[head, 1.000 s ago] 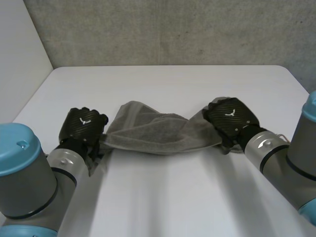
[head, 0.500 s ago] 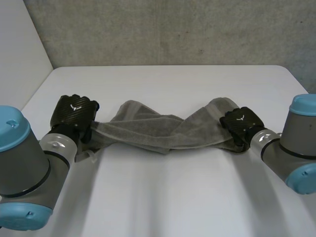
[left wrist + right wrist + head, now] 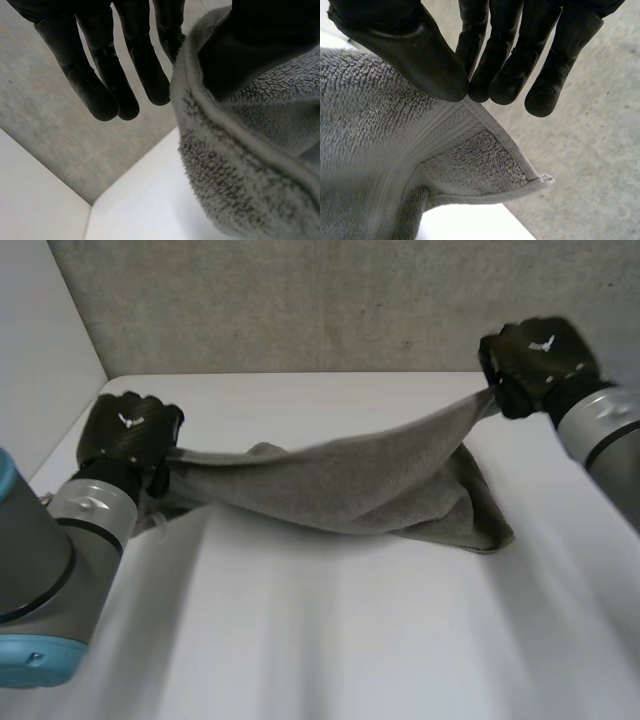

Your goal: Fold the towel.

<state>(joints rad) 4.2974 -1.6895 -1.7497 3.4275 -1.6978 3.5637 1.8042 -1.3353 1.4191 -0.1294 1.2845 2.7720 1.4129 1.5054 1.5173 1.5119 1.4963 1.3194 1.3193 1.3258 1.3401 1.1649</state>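
The grey towel [image 3: 350,480] hangs stretched between my two hands above the white table [image 3: 330,640], and its lower right fold rests on the table. My left hand [image 3: 128,435] holds the towel's left end well above the table's left side. In the left wrist view the thumb presses the towel [image 3: 240,165] against a finger of the left hand [image 3: 105,75]. My right hand [image 3: 540,360] is raised at the back right. In the right wrist view its thumb [image 3: 405,50] pinches the hemmed edge of the towel [image 3: 370,130] against the fingers, close to a corner [image 3: 540,177].
A grey concrete wall [image 3: 330,300] stands behind the table's far edge. A white panel [image 3: 40,340] rises along the left side. The table's front half lies bare below the towel.
Both hands moved apart and up. The right hand closed on the towel's right end and lifted it toward the back right. The towel went from bunched on the table to stretched.
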